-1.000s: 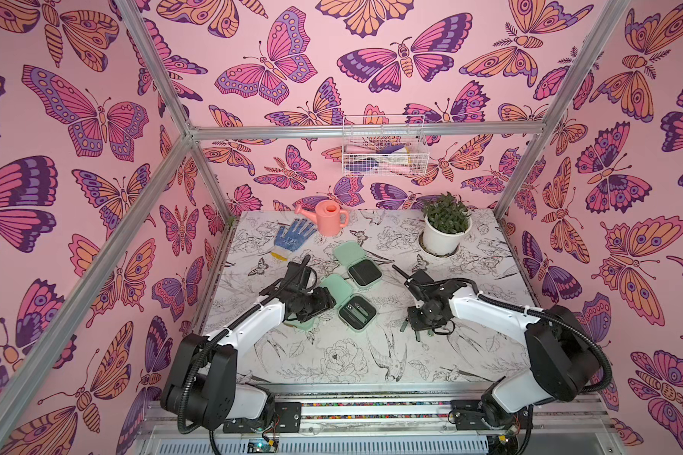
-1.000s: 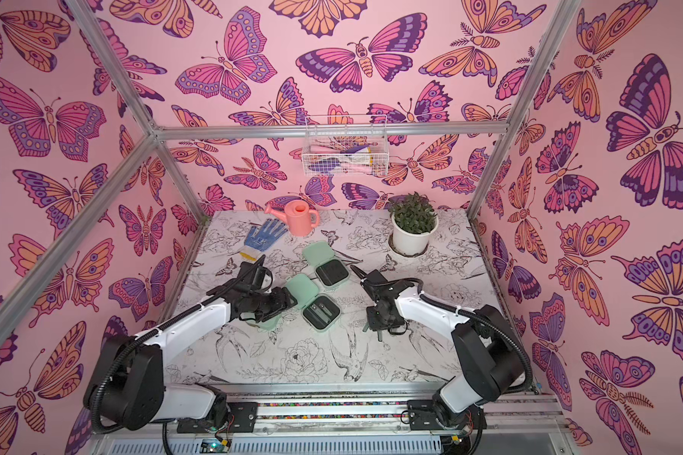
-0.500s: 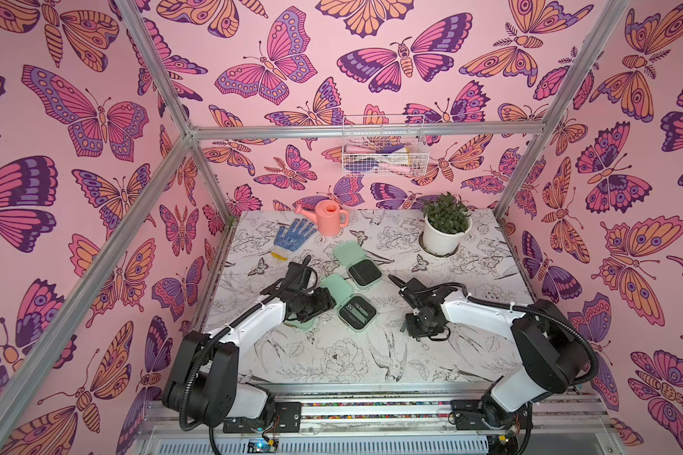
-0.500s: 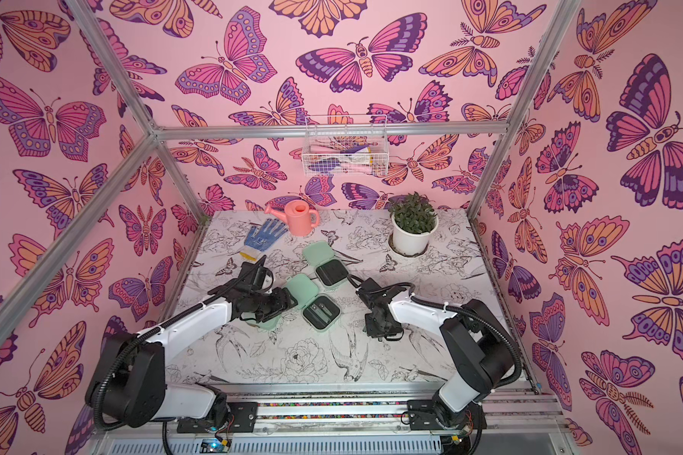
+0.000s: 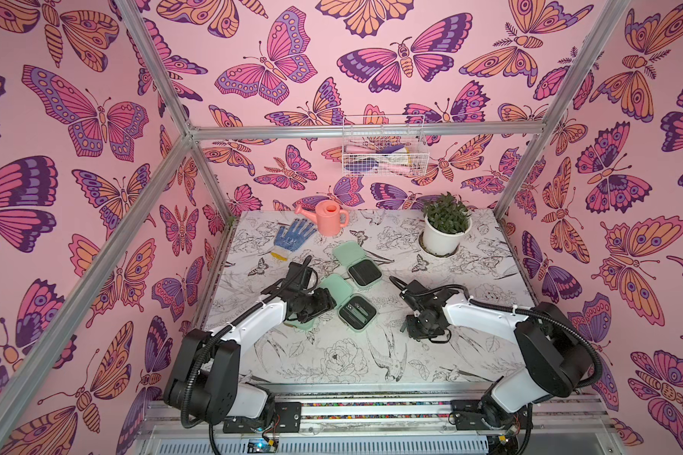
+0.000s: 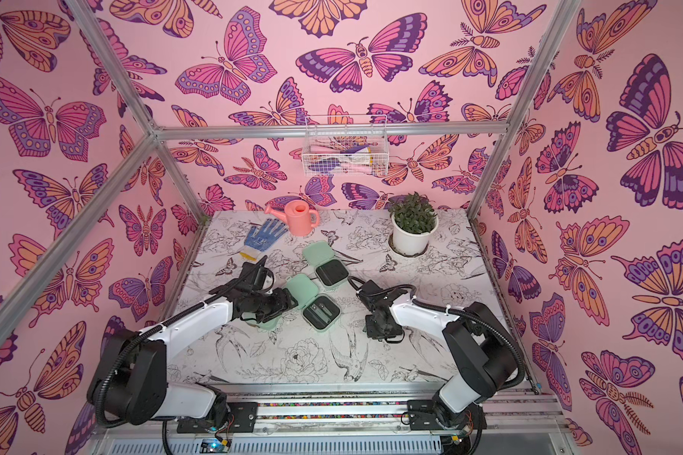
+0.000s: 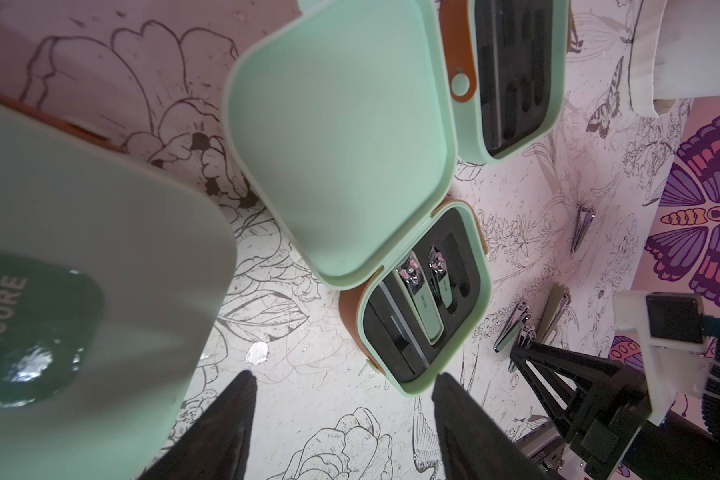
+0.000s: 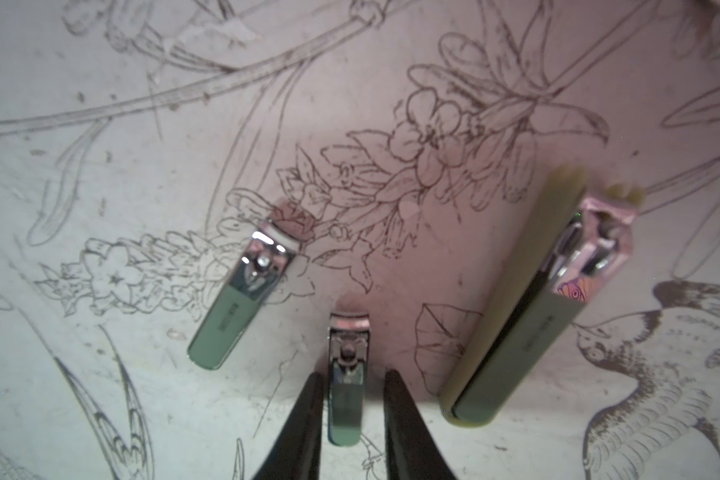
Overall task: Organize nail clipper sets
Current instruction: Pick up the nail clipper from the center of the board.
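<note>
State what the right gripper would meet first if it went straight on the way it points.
The right gripper would likely meet the small clipper between its fingers, then the table.

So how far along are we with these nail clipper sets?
Early. Done: two clippers sit in the near open case. In hand: the right fingers straddle a small clipper on the table, not yet gripping. Left: two more clippers beside it, and the far case looks empty.

Staged robot test booth, lab-type, not a real home; alu frame w/ butterfly-print walls; robot arms bolted to front rail; props only: watering can, potted plant, wire basket, printed table.
</note>
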Tool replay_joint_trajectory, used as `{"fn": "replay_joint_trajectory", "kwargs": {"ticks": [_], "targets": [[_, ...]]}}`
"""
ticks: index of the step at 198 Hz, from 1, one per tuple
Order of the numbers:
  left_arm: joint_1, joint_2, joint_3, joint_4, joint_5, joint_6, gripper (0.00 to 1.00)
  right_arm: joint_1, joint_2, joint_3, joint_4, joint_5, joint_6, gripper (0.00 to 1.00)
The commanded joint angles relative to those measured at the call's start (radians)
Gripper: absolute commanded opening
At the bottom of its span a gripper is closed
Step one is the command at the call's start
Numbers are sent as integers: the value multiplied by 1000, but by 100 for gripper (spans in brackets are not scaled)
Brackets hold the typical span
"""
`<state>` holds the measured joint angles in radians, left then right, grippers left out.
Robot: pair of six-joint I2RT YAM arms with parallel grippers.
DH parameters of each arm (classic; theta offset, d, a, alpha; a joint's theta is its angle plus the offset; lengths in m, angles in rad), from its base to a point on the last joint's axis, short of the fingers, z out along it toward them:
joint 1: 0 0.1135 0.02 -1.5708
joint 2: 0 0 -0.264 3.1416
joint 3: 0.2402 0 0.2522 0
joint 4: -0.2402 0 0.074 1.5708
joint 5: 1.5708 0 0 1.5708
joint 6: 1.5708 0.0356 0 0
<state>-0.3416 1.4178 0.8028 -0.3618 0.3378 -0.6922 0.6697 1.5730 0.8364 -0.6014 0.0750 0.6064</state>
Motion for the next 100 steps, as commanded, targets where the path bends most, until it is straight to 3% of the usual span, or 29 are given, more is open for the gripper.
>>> {"fn": "replay_joint_trajectory", "kwargs": {"ticks": [1,60,100], "targets": [[-2,11,-2,7,10,5,69,8,-25,-19,-37,12,30,26],[-3,14,-8,7,7,4,69,8,28,8,-7,8,20,22],[-2,15,-9,8,9,6,69,8,51,33,-1,15,5,26]]}}
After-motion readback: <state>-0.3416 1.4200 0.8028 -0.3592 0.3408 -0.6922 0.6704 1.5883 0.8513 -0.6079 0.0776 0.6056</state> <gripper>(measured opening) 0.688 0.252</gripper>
